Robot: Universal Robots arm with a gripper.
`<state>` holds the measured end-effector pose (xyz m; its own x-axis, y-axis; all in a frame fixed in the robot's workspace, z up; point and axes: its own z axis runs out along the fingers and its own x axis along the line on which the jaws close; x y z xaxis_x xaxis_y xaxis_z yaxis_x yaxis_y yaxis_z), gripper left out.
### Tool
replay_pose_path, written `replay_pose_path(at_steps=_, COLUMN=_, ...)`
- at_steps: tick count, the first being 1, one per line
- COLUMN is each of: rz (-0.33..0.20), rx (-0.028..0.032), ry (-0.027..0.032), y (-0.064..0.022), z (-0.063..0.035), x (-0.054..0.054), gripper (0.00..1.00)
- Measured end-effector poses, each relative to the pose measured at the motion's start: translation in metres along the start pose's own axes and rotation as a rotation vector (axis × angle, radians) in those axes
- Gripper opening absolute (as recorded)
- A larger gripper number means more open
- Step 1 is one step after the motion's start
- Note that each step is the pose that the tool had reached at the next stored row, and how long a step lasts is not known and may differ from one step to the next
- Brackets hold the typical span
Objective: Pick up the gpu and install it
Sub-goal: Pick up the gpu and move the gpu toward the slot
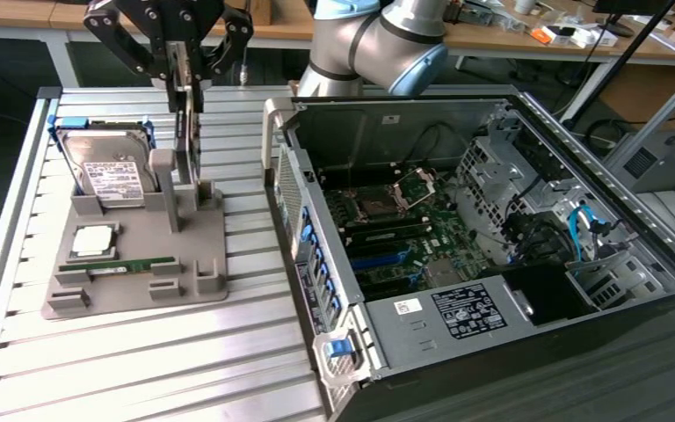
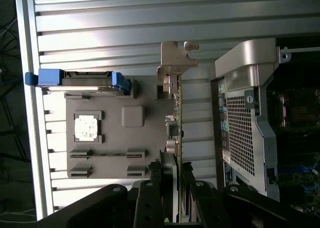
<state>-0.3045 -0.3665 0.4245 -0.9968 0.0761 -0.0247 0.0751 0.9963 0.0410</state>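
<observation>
The ribbed aluminium table point(image 1: 138, 352) carries the grey plastic fixture. The white labels on the silver hard drive point(image 1: 109, 171) and inside the open computer case point(image 1: 490, 264) are too small to read. My end effector point(image 1: 187, 86) is clamped on the gpu point(image 1: 191, 132). The thin dark card stands edge-on at the grey plastic fixture point(image 1: 138, 272), nine o'clock from the case.

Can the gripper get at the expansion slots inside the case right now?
Probably yes: the case lies open on top with its blue slots uncovered. The gripper grips the gpu at the grey fixture beside it.
</observation>
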Motion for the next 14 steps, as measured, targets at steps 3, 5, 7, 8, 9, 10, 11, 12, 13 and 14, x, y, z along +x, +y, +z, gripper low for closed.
replay_pose_path(at_steps=3, rz=0.000, rx=0.0002, ry=0.0003, y=0.0000, z=-0.0001, x=-0.0004, gripper=0.27)
replay_pose_path(at_steps=5, rz=0.000, rx=0.0001, ry=0.0001, y=0.0001, z=0.0000, x=-0.0017, gripper=0.27)
replay_pose_path(at_steps=7, rz=0.000, rx=0.0001, ry=0.0001, y=0.0002, z=0.0000, x=-0.0033, gripper=0.27)
replay_pose_path(at_steps=8, rz=0.000, rx=0.0000, ry=0.0001, y=0.0003, z=0.0001, x=-0.0043, gripper=0.27)
replay_pose_path(at_steps=9, rz=0.000, rx=0.0000, ry=0.0000, y=0.0004, z=0.0001, x=-0.0054, gripper=0.27)
replay_pose_path(at_steps=10, rz=0.000, rx=0.0000, ry=0.0000, y=0.0005, z=0.0002, x=-0.0064, gripper=0.27)
replay_pose_path(at_steps=11, rz=0.000, rx=0.0001, ry=-0.0001, y=0.0005, z=0.0002, x=-0.0073, gripper=0.27)
replay_pose_path(at_steps=12, rz=0.000, rx=0.0004, ry=0.0000, y=0.0006, z=0.0002, x=-0.0083, gripper=0.27)
replay_pose_path(at_steps=13, rz=0.000, rx=0.0011, ry=-0.0001, y=0.0007, z=0.0002, x=-0.0090, gripper=0.27)
replay_pose_path(at_steps=14, rz=0.000, rx=0.0032, ry=-0.0003, y=0.0008, z=0.0003, x=-0.0095, gripper=0.27)
